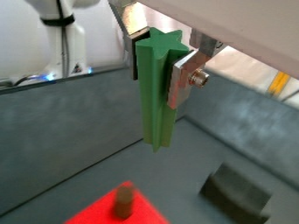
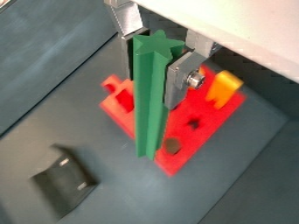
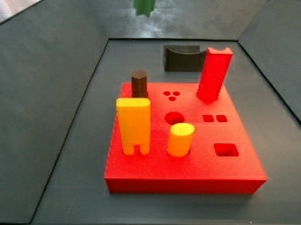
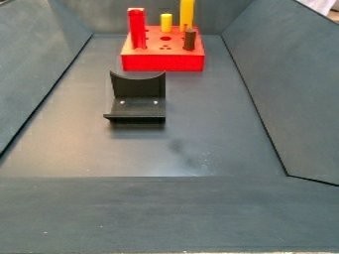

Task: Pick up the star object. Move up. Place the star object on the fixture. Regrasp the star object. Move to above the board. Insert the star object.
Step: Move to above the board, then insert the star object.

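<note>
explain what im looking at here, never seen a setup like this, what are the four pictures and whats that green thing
This is a robot arm with a two-finger gripper. Two pictures come from cameras on its wrist, looking down past the fingers; two come from cameras fixed beside the grey-floored workspace. The green thing is the star object, a long bar with a star-shaped end, clamped upright between the silver fingers and held high in the air; a side view catches only its lower tip. Below lie the board, a red slab with shaped holes and standing pegs, and the fixture, a small dark bracket. The star isn't inserted yet.
</note>
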### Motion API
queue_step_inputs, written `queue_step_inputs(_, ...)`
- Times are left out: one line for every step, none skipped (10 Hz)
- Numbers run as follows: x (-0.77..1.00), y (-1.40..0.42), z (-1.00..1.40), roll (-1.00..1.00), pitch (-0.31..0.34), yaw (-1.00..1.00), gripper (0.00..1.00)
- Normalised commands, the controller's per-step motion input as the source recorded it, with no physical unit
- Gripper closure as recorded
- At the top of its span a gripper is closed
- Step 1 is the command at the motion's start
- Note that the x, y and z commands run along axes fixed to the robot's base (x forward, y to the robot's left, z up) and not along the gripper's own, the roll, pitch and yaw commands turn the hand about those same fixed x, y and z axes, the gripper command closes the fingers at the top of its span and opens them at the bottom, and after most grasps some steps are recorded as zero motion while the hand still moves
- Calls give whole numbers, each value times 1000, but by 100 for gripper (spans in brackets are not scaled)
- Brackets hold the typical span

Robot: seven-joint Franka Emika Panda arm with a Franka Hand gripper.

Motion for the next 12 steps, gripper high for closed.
queue_step_inputs(-240, -65, 19, -1000, -274, -119, 100)
queue_step_inputs(-190, -37, 17, -919, -254, -113, 100)
queue_step_inputs(-132, -4, 6, -603, -179, -68, 100)
queue_step_inputs(-97, 4, 3, -412, -130, -41, 100)
queue_step_inputs(-68, 6, 4, -278, -87, -30, 100)
queue_step_inputs(-14, -23, -571, -73, -103, -983, 100)
queue_step_inputs(-14, -29, -563, -74, -90, -977, 100)
queue_step_inputs(-17, -31, -557, -71, -90, -974, 100)
queue_step_inputs(-20, -29, -577, -71, -97, -974, 100)
queue_step_inputs(-31, -117, -486, -97, -126, -903, 100)
queue_step_inputs(-89, -451, -377, -166, -267, -571, 100)
queue_step_inputs(0, -680, -491, -149, -149, -251, 100)
